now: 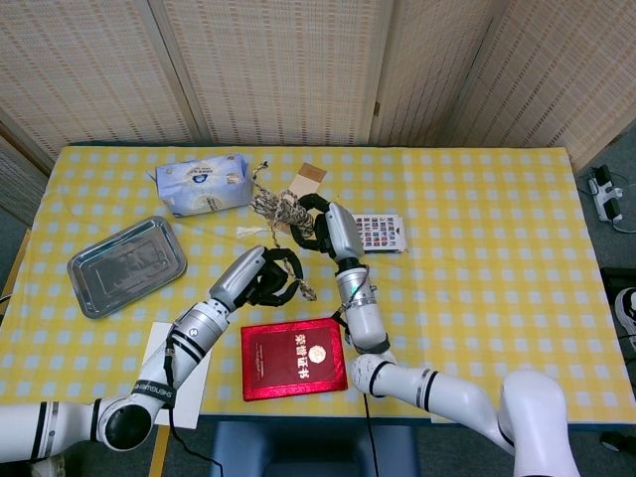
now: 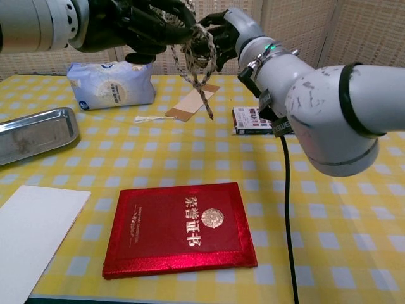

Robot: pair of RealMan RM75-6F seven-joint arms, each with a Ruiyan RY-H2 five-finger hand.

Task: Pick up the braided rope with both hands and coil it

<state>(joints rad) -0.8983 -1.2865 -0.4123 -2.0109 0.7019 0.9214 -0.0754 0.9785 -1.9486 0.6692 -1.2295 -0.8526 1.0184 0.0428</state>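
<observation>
Braided rope (image 2: 197, 47), bundled, held aloft above the table (image 1: 477, 248) between both robot hands: the right robot hand (image 2: 229, 35) grasps the bundle, the left robot hand (image 2: 142, 25) grips a strand. One tail hangs down. Below lies a red booklet (image 2: 180, 228).

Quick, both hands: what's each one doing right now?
Left hand: grips the braided rope.
Right hand: grips the same rope's coiled bundle, lifted off the table.
</observation>
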